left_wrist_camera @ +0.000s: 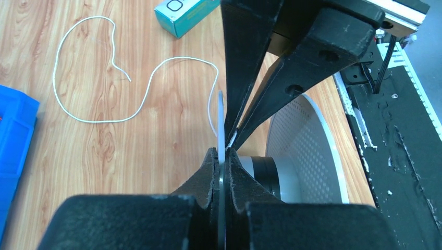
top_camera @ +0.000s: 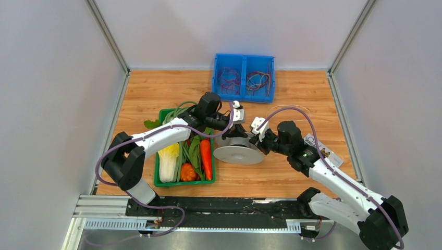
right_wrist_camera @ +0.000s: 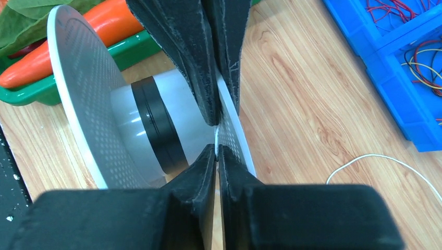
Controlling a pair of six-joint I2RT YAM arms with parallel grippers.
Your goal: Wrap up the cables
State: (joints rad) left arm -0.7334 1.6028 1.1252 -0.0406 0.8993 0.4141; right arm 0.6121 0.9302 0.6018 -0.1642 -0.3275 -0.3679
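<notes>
My left gripper (left_wrist_camera: 221,159) is closed on the thin white wire beside the rim of the pale-grey round plastic spool (left_wrist_camera: 307,151), which is tipped on edge on the wooden table (left_wrist_camera: 130,156). My right gripper (right_wrist_camera: 216,151) is closing on the same wire, but I cannot tell whether it is gripping. The rest of the wire (left_wrist_camera: 177,58) lies loose on the wood.

Lab test cell: grey panel walls (top_camera: 52,78), wooden tabletop (top_camera: 172,88)

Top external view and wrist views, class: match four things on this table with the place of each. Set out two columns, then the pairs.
1 carrot
2 purple wire coil
3 white wire
4 spool

A in the blue bin
B pinched by the left tool
C in the green tray
D loose on the wooden table

Pairs: 1-C, 2-A, 3-B, 4-D
</notes>
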